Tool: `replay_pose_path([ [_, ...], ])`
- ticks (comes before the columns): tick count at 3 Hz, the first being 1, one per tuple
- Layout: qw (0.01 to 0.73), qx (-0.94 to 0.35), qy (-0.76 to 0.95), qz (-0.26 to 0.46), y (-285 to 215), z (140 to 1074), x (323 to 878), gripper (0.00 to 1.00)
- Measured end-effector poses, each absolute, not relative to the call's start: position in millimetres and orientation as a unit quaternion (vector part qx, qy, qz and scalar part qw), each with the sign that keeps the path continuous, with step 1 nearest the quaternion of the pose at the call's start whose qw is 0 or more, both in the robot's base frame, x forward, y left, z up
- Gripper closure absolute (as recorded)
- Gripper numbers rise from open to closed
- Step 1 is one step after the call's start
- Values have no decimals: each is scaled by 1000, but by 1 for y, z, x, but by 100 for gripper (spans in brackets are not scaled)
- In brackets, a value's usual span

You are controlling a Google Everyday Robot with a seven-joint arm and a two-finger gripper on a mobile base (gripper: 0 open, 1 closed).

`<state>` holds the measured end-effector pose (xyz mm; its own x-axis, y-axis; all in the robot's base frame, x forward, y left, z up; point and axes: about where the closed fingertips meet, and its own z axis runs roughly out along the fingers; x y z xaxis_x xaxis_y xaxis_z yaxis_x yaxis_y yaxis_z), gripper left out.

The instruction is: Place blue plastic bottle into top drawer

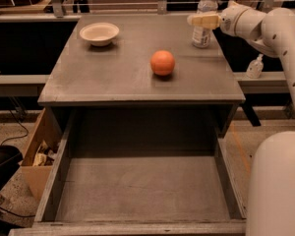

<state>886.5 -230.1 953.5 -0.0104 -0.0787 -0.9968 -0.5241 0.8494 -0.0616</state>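
Observation:
The blue plastic bottle [202, 35] is clear with a white cap and stands upright at the table's far right corner. My gripper [198, 21] reaches in from the right at the bottle's mid height and crosses in front of it. The top drawer [137, 188] is pulled out wide below the table's front edge, and its flat grey bottom is bare.
An orange ball [162, 62] sits mid-table, and a white bowl [99, 33] sits at the far left of the grey table [88, 77]. A tan box of clutter [39, 156] stands on the floor to the left of the drawer. A tiny pump-top bottle [255, 66] stands on the ledge at right. My white arm [278, 181] fills the lower right.

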Motion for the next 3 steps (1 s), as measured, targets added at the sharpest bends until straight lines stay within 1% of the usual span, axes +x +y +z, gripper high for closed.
replay_pose_path([
  [1, 666, -216, 692, 178, -224, 947, 895, 0],
  [2, 663, -213, 694, 184, -219, 941, 903, 18],
  [3, 662, -214, 694, 186, -215, 939, 905, 48],
])
